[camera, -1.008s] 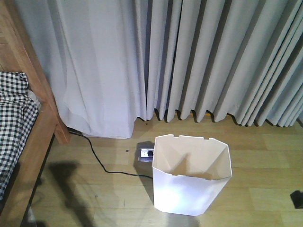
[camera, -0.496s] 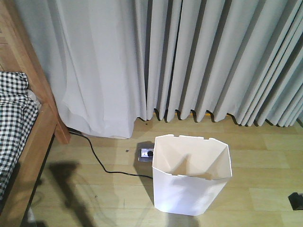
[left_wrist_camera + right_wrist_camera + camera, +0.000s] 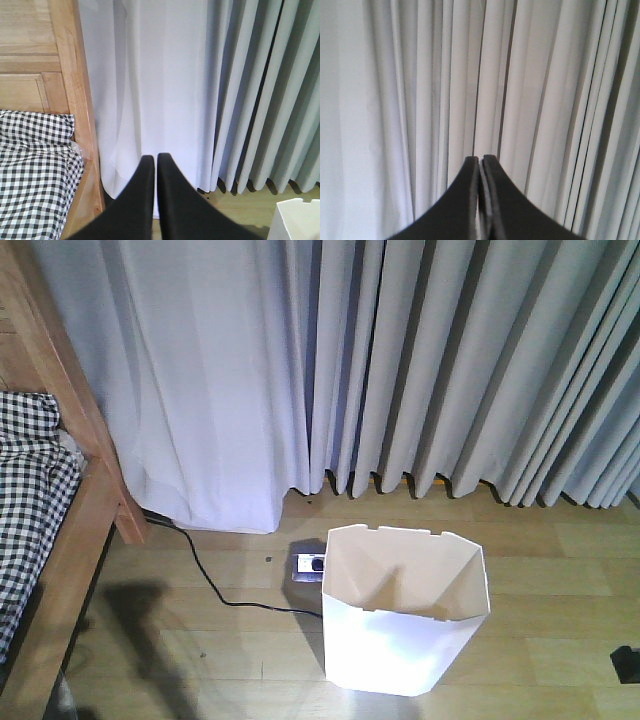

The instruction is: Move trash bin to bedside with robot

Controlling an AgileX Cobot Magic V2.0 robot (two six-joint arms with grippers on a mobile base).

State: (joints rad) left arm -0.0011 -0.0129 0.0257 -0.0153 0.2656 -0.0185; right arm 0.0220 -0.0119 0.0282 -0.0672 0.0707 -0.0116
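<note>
Bin (image 3: 405, 625) stands lower centre on the floor, well apart from the bed (image 3: 45, 530) at left; both arms' fingers pressed closed, empty

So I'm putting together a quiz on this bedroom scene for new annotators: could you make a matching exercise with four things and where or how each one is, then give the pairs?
Things:
1. trash bin
2. black cable
3. checked mattress cover
4. left gripper

Places or states:
A. on the wooden bed frame at the far left
B. shut, pointing at the curtains
C. upright on the floor, right of centre
D. trailing over the floor from under the curtains toward the bin

Pairs: 1-C, 2-D, 3-A, 4-B
</note>
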